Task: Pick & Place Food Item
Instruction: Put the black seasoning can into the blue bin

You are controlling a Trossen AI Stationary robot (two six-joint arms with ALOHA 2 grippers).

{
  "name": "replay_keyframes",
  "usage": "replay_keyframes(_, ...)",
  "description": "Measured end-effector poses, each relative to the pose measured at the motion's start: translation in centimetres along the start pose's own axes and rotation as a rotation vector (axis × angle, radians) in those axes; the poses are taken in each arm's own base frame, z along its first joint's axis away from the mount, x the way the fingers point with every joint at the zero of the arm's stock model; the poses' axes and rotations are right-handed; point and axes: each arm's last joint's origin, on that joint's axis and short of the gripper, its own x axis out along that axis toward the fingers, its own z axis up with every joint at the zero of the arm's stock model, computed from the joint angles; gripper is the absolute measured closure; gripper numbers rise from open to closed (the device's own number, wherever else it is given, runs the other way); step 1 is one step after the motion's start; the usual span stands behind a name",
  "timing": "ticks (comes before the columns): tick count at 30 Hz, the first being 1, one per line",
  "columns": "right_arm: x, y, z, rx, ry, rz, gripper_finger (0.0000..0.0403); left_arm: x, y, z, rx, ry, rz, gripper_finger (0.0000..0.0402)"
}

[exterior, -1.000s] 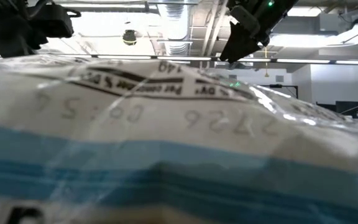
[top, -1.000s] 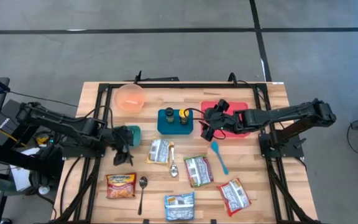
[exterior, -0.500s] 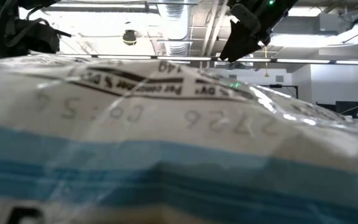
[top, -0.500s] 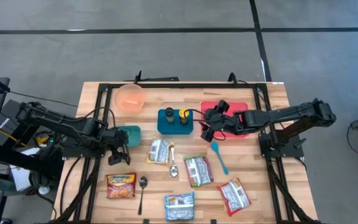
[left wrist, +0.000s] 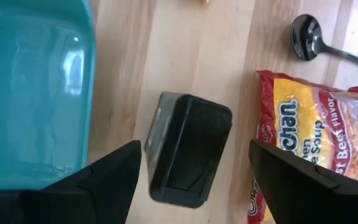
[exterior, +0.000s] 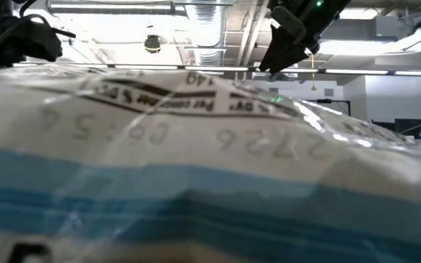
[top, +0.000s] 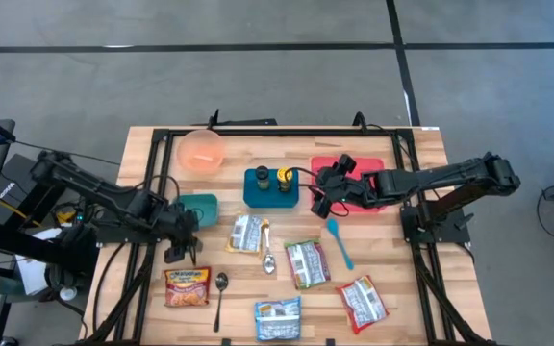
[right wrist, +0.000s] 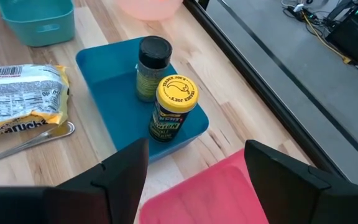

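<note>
My left gripper (top: 181, 247) is open and empty, low over the wood between the teal container (top: 200, 205) and a red and yellow ramen packet (top: 188, 286). In the left wrist view, a small black block (left wrist: 188, 149) lies on the wood ahead of the open fingers, with the teal container (left wrist: 33, 87) on one side and the ramen packet (left wrist: 316, 137) on the other. My right gripper (top: 323, 198) is open and empty at the left end of the red tray (top: 365, 171), facing the blue tray (right wrist: 114, 93).
Other food packets (top: 248, 233), (top: 307, 262), (top: 363, 301), (top: 278, 318) lie flat on the table's near half. The blue tray (top: 270, 188) holds two spice bottles. An orange bowl (top: 201, 151), spoons (top: 220, 285), (top: 266, 258) and a blue spatula (top: 339, 242) are nearby. A packet (exterior: 210, 168) fills the low view.
My left gripper has gone from over the teal container toward the table's near edge, closer to the ramen packet; the container now shows more in the high view.
</note>
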Motion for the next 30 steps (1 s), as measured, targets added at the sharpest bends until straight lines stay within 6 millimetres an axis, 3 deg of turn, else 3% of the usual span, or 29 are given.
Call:
replay_keyframes(15,-0.3,0.3,-0.3,-0.005,0.003,-0.018,0.0143,2.6,-0.7,0.6,0.025,0.107,0.118,0.0108)
replay_keyframes(30,-0.3,0.3,-0.2,-0.004,0.003,-0.019,0.0143,2.7,-0.7,0.6,0.011,0.117,0.116,0.0122)
